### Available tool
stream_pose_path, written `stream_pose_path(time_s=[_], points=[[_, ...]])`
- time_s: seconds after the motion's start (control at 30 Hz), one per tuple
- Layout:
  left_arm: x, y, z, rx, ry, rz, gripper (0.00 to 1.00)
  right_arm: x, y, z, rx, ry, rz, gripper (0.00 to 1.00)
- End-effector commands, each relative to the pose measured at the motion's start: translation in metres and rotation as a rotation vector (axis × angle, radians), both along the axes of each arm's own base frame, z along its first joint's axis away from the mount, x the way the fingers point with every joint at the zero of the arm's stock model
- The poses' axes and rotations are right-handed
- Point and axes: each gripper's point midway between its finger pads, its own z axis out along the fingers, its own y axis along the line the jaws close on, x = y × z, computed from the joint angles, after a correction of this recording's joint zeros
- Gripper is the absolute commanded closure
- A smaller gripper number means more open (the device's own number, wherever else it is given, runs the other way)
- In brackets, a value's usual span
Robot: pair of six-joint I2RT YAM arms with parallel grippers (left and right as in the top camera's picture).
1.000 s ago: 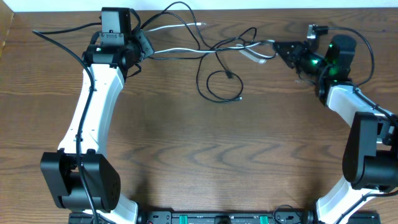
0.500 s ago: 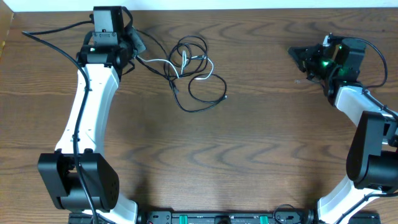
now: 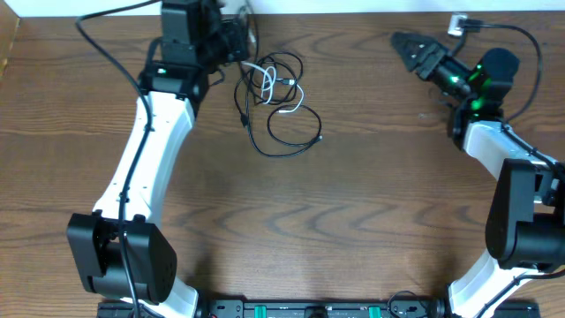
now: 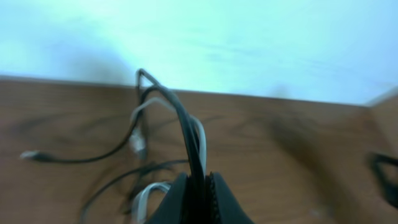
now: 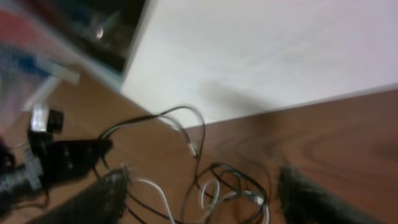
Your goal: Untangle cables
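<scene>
The wooden table (image 3: 353, 203) carries a loose tangle of black and white cables (image 3: 284, 109).

Tangle of thin black and white cables (image 3: 281, 99): on brown wooden table (image 3: 309, 221), far side, left of centre. Left gripper (image 3: 240, 38): touching tangle's far-left strands. Right gripper (image 3: 403, 44): far right, well apart.

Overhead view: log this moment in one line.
left gripper: shut on tangled thin black and white cables | right gripper: open, empty, apart from cables | tangle: mostly lying on brown wooden table
</scene>
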Motion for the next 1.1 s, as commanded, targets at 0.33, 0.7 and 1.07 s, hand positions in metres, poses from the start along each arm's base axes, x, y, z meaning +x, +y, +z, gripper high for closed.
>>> stream_pose_path(time_s=[0.33,0.7,1.07], points=[[-0.035,-0.116,0.083,-0.162,-0.331,-0.439,0.91,-0.013,0.066,0.020,-0.128,-0.242,0.075,0.01],[-0.068,-0.169,0.109,-0.243,-0.404,-0.576,0.92,0.005,0.078,0.016,-0.125,-0.190,-0.091,0.01],[-0.112,-0.190,0.126,-0.305,-0.468,-0.841,0.92,0.034,0.015,-0.070,-0.277,0.182,-0.506,0.02]])
